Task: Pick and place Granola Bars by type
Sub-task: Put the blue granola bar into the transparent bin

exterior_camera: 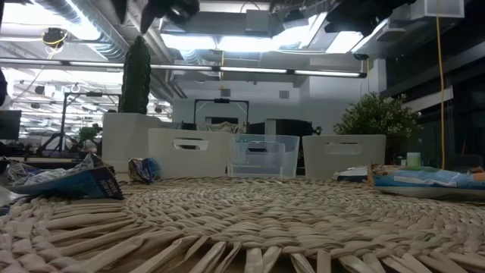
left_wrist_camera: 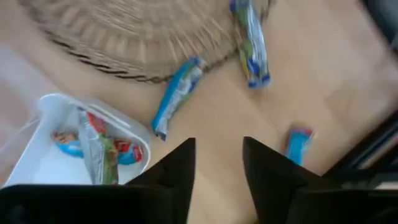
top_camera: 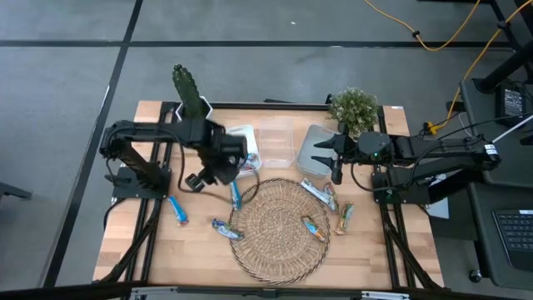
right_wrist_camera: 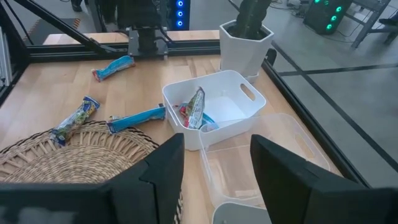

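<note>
Overhead, a pale wooden table carries a round woven mat. Glossy Granola Bars ring its rim from nine to three o'clock; some fill the white tub. Left gripper and right gripper hover, fingers apart.

- High view: I look straight down on the whole counter, both arms inside the picture.
- Low view: I sit at mat level, facing the room, the woven mat close.
- Left wrist view: I look down, near, at the mat's edge and white tub.
- Right wrist view: I look across the counter; same tub, same mat.
</note>
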